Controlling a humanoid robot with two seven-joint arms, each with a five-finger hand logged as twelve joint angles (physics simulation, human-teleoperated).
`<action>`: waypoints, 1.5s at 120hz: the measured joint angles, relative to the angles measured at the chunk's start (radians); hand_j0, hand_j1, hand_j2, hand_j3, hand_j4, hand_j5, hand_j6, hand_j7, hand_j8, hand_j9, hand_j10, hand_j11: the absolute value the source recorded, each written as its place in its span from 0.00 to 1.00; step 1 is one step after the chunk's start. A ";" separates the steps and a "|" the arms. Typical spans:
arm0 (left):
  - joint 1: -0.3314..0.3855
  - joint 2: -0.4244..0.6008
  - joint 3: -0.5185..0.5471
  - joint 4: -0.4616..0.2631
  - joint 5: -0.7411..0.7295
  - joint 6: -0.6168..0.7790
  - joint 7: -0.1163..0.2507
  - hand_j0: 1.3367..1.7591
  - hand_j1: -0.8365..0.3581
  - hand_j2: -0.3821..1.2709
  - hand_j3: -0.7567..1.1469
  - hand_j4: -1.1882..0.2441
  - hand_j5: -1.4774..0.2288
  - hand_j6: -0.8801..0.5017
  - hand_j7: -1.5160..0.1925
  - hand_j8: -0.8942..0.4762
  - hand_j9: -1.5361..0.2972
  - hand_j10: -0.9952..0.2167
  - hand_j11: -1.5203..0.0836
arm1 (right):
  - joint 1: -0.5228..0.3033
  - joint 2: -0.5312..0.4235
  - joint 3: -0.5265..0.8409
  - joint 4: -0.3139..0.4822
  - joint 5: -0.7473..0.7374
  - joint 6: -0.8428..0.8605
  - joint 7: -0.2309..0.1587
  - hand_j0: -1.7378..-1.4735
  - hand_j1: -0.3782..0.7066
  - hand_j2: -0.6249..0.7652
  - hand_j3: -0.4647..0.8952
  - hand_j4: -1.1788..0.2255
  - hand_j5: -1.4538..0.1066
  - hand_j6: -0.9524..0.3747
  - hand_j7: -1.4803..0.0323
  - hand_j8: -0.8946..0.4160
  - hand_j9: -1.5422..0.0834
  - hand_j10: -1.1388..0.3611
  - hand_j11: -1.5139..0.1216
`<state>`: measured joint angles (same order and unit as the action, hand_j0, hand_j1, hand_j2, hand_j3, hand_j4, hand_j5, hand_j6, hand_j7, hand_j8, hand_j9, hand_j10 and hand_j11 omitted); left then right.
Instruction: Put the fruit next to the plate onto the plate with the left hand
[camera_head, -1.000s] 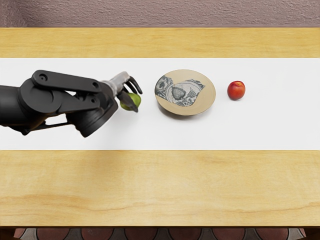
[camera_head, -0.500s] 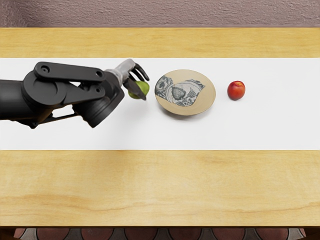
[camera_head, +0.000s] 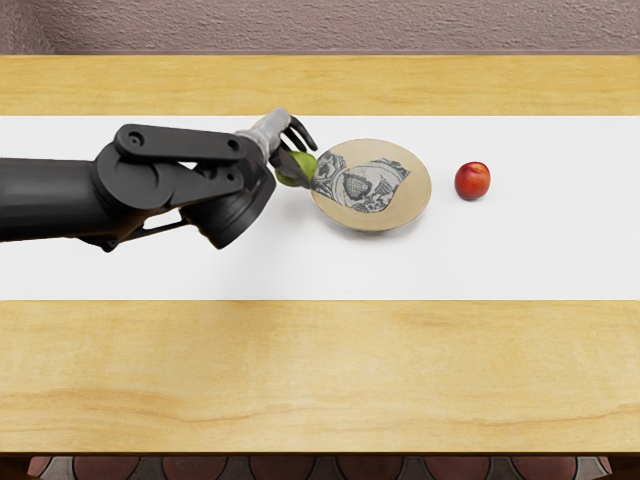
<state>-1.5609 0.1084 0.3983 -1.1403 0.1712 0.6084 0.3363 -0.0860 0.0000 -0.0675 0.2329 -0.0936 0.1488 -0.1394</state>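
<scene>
In the head view, the left hand (camera_head: 284, 146) has its dark fingers clenched around the green fruit (camera_head: 303, 167). It holds the fruit at the left rim of the patterned plate (camera_head: 416, 188), overlapping that edge, though contact with the plate cannot be judged. A red fruit (camera_head: 472, 181) lies near the plate's right side, apart from it, on the same white runner (camera_head: 520, 250) the plate rests on.
</scene>
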 joint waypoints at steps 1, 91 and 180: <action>0.000 0.000 0.000 0.002 0.000 0.000 0.000 0.76 0.41 0.48 0.40 0.36 0.30 0.35 0.34 0.38 0.33 0.41 0.37 | 0.000 0.000 0.000 0.000 0.000 0.000 0.000 0.30 0.05 0.45 0.34 0.83 0.92 0.71 0.96 0.67 0.94 0.75 0.91; 0.004 -0.108 0.000 0.115 0.002 0.000 -0.002 0.76 0.40 0.48 0.40 0.36 0.30 0.33 0.34 0.38 0.34 0.39 0.37 | 0.000 0.000 0.000 0.000 0.000 0.000 0.000 0.30 0.05 0.45 0.34 0.83 0.92 0.71 0.96 0.67 0.94 0.75 0.91; 0.044 -0.108 -0.047 0.118 0.006 -0.117 -0.061 0.76 0.39 0.51 0.40 0.38 0.34 0.27 0.37 0.34 0.37 0.36 0.41 | 0.000 0.000 0.000 0.000 0.000 0.000 0.000 0.30 0.05 0.45 0.34 0.83 0.92 0.71 0.96 0.67 0.94 0.75 0.91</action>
<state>-1.5171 0.0000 0.3517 -1.0219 0.1776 0.4914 0.2753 -0.0859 0.0000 -0.0675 0.2329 -0.0936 0.1488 -0.1395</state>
